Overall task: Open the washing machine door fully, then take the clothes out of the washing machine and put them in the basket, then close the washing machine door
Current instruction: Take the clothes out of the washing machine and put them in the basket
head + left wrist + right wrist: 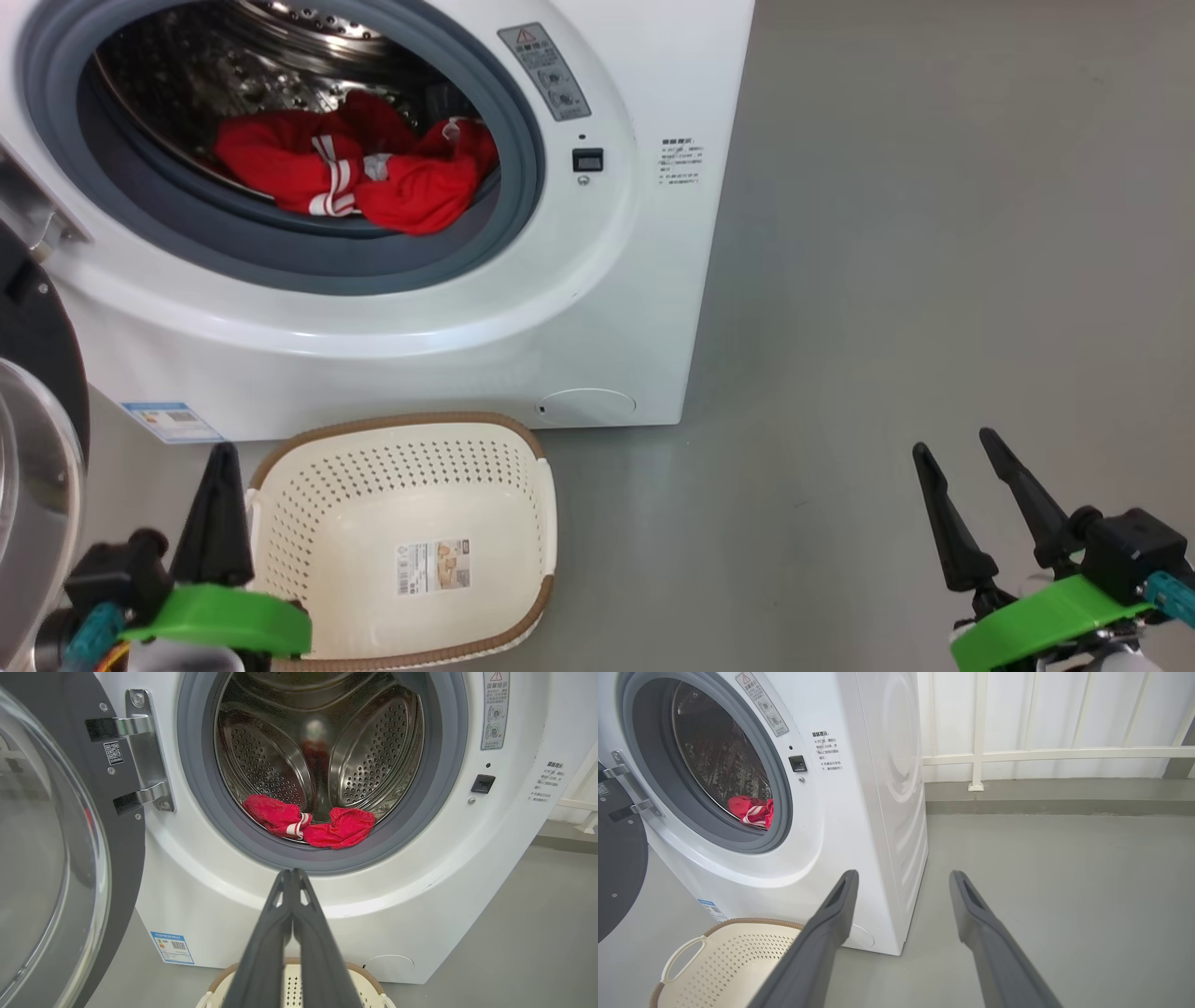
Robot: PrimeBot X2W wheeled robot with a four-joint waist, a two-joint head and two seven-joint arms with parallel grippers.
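Left gripper (293, 873) has its fingers pressed together, empty. Right gripper (903, 875) is spread wide, also empty. The clothes (308, 823) lie straight ahead of the left tips, at the front lip of the washing machine (597, 308) drum. The washing machine door (56, 858) is swung open left of them, and the basket (401, 437) sits under them. The fabric looks soft, light and limp, and would likely drape and drag. Best to pinch a raised fold near the white stripes.

I count one washing machine (607, 308), one door (126, 858), one basket (373, 476), one heap of clothes (411, 191), plus my left pincer (222, 455) and right pincer (954, 443): two.
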